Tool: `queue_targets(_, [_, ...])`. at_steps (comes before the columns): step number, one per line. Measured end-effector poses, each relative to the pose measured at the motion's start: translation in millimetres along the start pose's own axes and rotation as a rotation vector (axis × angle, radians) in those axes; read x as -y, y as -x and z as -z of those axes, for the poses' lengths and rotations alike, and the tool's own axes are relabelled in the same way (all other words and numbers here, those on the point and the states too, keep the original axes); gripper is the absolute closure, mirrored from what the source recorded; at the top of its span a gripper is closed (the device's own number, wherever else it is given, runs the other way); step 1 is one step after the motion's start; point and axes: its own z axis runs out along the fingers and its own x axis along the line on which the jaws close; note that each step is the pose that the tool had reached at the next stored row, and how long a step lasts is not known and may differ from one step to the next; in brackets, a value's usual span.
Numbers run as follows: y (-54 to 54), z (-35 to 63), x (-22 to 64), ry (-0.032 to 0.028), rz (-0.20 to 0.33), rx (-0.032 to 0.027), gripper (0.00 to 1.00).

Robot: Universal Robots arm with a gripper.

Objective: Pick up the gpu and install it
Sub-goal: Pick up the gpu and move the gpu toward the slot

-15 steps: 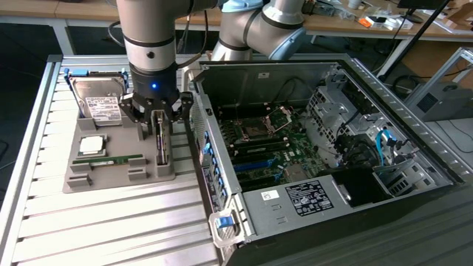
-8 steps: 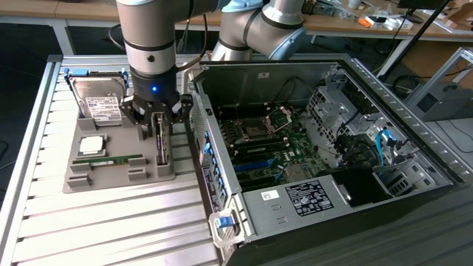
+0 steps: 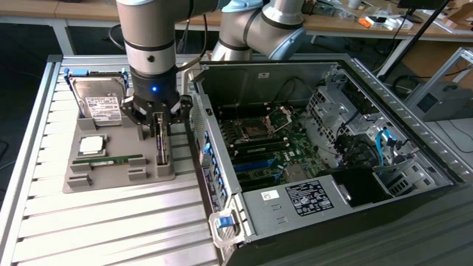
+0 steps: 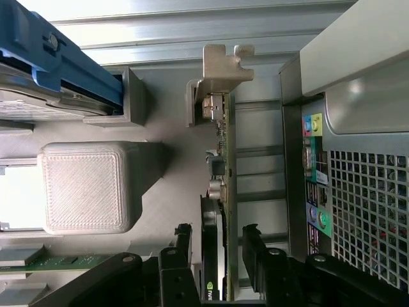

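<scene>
The gpu [image 3: 161, 145] is a thin dark card standing on edge in a slot of the grey holder [image 3: 111, 180], on the side nearest the computer case [image 3: 347, 183]. My gripper [image 3: 161, 123] points straight down over it, open, with one finger on each side of the card. In the wrist view the gpu [image 4: 225, 160] runs away from the gripper [image 4: 217, 231], its silver bracket [image 4: 220, 70] at the far end. Both dark fingers [image 4: 184, 246] stand beside the card with a small gap, so nothing is gripped.
The holder also carries a silver hard drive [image 3: 99, 102] in a blue frame [image 4: 57, 57], a processor [image 3: 92, 145] and a green memory stick [image 3: 111, 159]. The open case, with its motherboard [image 3: 266, 144], lies at the exterior view's right. Its perforated rear panel [image 4: 364, 211] is close beside the gpu.
</scene>
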Motion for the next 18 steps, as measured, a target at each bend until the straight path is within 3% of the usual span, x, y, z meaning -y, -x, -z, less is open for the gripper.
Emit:
queue_targets(3, [0.0,0.0,0.0,0.0000,0.000,0.0000,0.72])
queue_targets(4, [0.0,0.0,0.0,-0.0001,0.000,0.0000,0.73])
queue_targets(18, [0.0,0.9,0.0,-0.0001,0.000,0.0000,0.73])
